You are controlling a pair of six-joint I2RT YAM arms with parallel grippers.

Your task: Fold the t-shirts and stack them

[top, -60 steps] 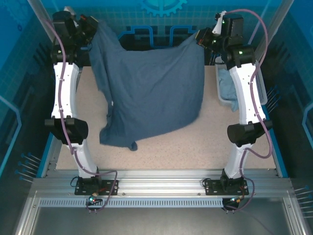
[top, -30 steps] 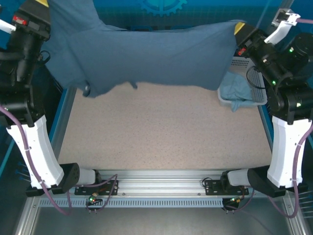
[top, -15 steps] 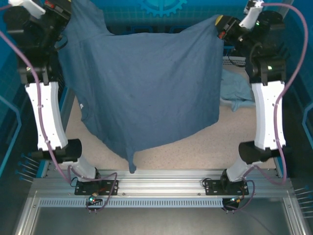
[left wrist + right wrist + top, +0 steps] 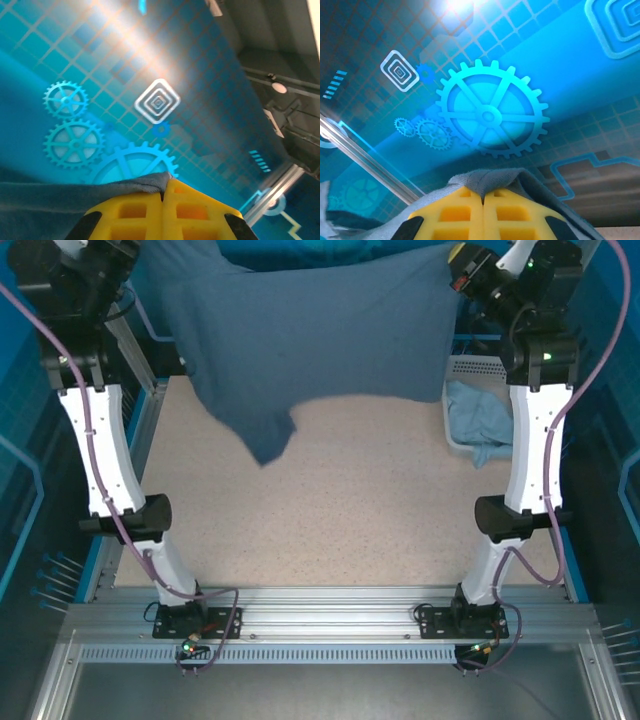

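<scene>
Lifted and swung back since half a second ago, dark slate-blue t-shirt (image 4: 310,330) now stretches along the top of the frame, long axis left-right, clear of the surface (image 4: 350,520), with one corner dangling left of centre. Pale blue t-shirt (image 4: 478,425) lies crumpled in the white basket (image 4: 468,367) at right, nearer the right arm. Left fingers (image 4: 135,212) and right fingers (image 4: 507,210) are each pinched on a top corner of the dark shirt, cloth hanging between and below them, smooth, few wrinkles.
</scene>
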